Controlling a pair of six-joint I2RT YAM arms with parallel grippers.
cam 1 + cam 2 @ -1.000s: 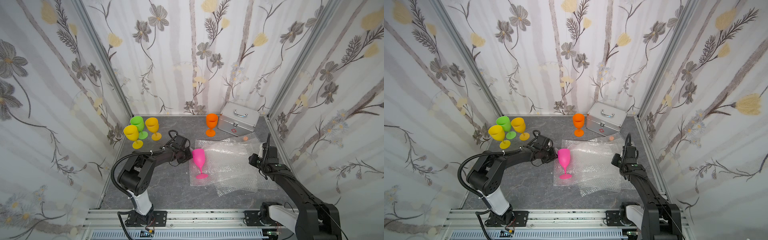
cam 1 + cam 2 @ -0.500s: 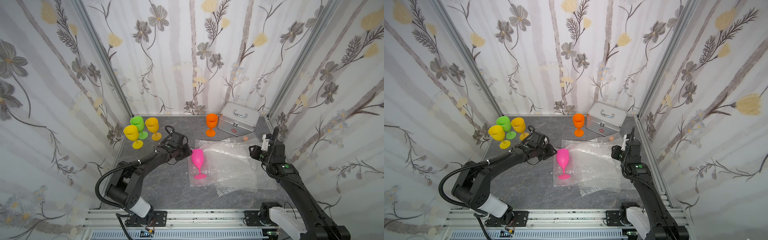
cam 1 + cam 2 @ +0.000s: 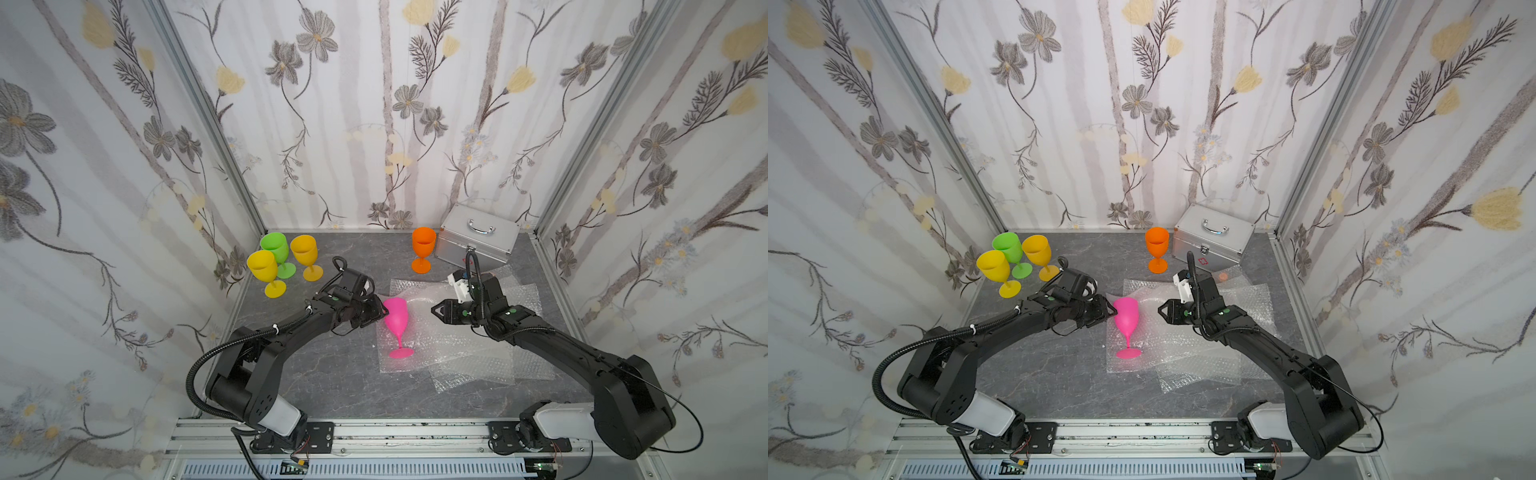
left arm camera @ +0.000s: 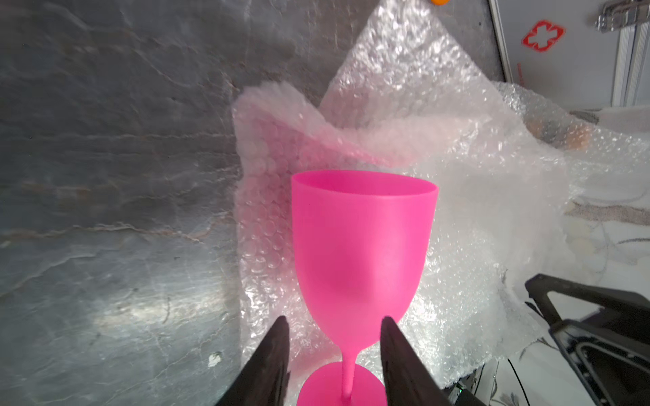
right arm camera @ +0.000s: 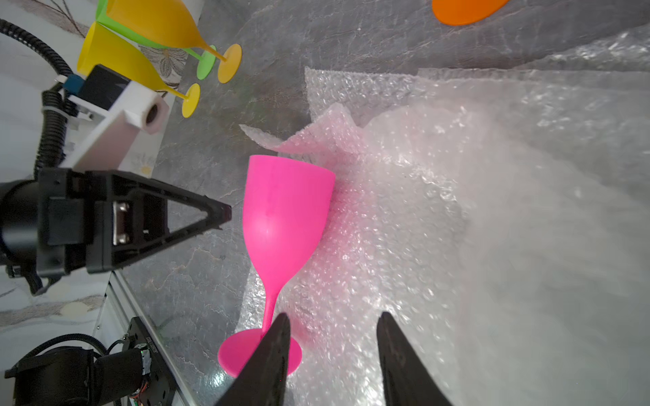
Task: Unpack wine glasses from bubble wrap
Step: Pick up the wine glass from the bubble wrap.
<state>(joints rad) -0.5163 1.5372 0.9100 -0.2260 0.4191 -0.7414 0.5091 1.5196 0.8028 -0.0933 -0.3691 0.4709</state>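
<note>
Unwrapping looks done: the pink goblet point(image 3: 397, 318) lies on the spread bubble wrap point(image 3: 457, 353). The left gripper point(image 3: 381, 310) is at its 9 o'clock and the right gripper point(image 3: 435, 309) at its 3 o'clock. Both have their fingers parted and empty. The next move is probably to lift the goblet clear.

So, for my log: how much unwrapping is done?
Done: the green goblet, yellow goblet, amber-yellow goblet and orange goblet stand bare; the pink goblet lies on its side on flat bubble wrap. In hand: nothing; left gripper open beside its bowl, right gripper open, empty. Remaining: no wrapped roll visible.
</note>
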